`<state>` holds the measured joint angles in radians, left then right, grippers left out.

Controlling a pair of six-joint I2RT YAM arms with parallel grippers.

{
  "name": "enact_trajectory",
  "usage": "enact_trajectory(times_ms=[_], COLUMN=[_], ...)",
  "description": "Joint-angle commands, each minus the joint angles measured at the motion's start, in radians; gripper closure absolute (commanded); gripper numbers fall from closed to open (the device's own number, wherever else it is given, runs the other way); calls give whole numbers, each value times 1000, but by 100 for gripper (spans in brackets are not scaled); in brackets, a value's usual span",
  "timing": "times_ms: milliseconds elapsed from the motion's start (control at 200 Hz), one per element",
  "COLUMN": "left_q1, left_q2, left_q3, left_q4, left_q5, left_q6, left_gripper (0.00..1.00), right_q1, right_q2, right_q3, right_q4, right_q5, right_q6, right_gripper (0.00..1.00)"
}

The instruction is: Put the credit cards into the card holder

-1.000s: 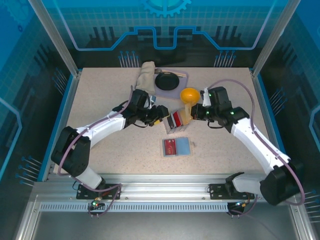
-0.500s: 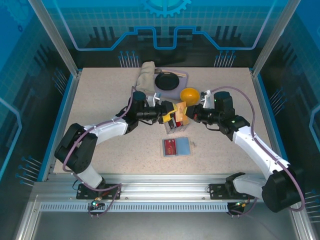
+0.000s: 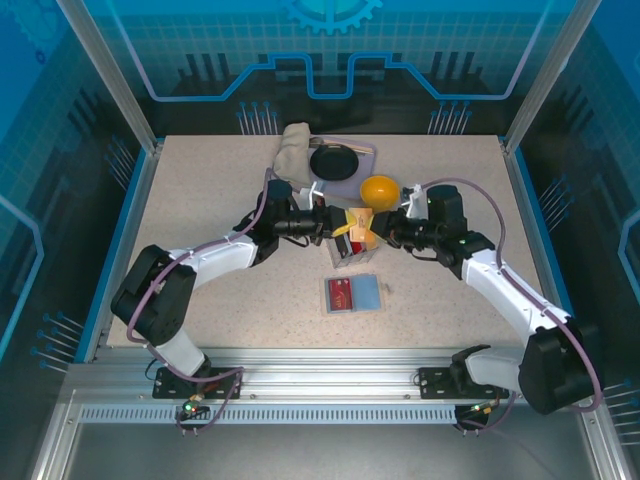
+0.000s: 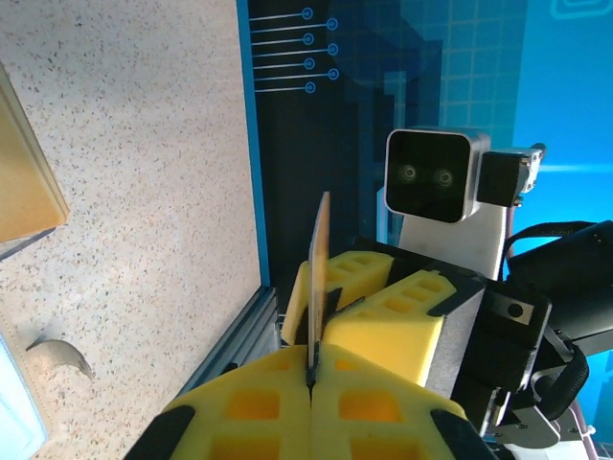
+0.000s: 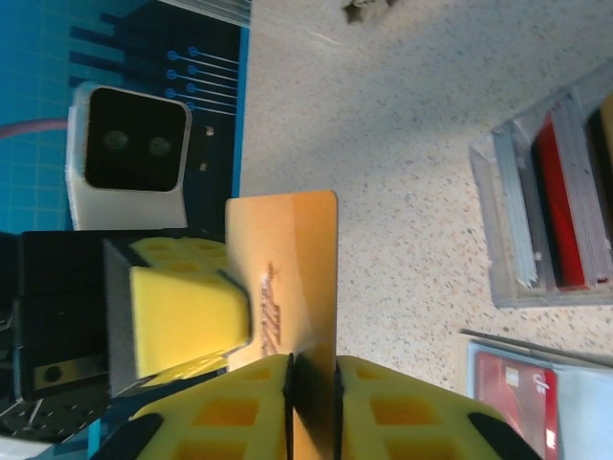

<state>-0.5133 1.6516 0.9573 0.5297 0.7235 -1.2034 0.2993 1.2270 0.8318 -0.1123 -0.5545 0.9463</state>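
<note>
A gold credit card (image 3: 352, 222) hangs in the air above the table's middle, held by my left gripper as the right one lets go. My left gripper (image 3: 337, 227) is shut on its left edge; in the left wrist view the card (image 4: 319, 278) stands edge-on out of my shut fingertips (image 4: 311, 376). My right gripper (image 5: 313, 383) is opening around the other end of the card (image 5: 287, 278), whose embossed face shows. The card holder (image 3: 367, 293) lies open in front, grey-blue side up, with a red card (image 3: 340, 294) in its left half.
A small grey open box (image 3: 350, 252) with upright red and black cards stands just below the grippers and behind the holder. An orange bowl (image 3: 380, 190), a black round dish (image 3: 335, 162) and a beige cloth (image 3: 294, 150) sit at the back.
The right gripper carried the gold card left and the left gripper swung in to meet it. The left now grips the card and the right is letting go; a second ago the left one was apart from it.
</note>
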Motion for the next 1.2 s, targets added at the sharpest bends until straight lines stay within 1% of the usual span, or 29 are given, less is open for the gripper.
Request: enact_trajectory(times_ms=[0, 45, 80, 130, 165, 235, 320, 395, 555, 660, 870, 1015, 1160, 1195], left_q1=[2, 4, 4, 4, 4, 4, -6, -27, -77, -98, -110, -112, -112, -112], left_q2=[-54, -67, -77, -95, -108, -127, -140, -145, -132, -118, -109, -120, -105, -101], left_q3=[8, 3, 1, -3, -11, -21, -37, -36, -10, -6, -15, -25, -24, -28], left_q4=[-30, -68, -129, -209, -263, -403, -505, -599, -768, -813, -806, -809, -791, -768], left_q5=[12, 0, -16, -55, -88, -151, -212, -273, -388, -423, -417, -422, -405, -397], left_q6=[10, 14, 22, 42, 52, 81, 123, 146, 158, 130, 100, 88, 88, 100], left_gripper=[100, 100, 100, 100, 100, 100, 100, 100, 100, 100, 100, 100, 100, 100], right_q1=[-12, -11, -12, -10, -7, 9, 37, 83, 195, 261, 302, 305, 305, 305], right_q2=[14, 15, 18, 23, 23, 30, 50, 73, 141, 184, 217, 208, 209, 210], right_q3=[19, 30, 34, 35, 34, 27, 22, 23, 42, 86, 88, 78, 69, 64], right_q4=[-169, -249, -289, -342, -366, -417, -452, -466, -464, -492, -477, -470, -468, -461], right_q5=[83, 121, 144, 181, 204, 261, 305, 345, 388, 462, 493, 503, 505, 502], right_q6=[-70, -104, -133, -169, -192, -233, -274, -296, -332, -336, -320, -311, -313, -311], right_gripper=[77, 69, 64, 57, 53, 50, 49, 49, 57, 63, 65, 65, 65, 67])
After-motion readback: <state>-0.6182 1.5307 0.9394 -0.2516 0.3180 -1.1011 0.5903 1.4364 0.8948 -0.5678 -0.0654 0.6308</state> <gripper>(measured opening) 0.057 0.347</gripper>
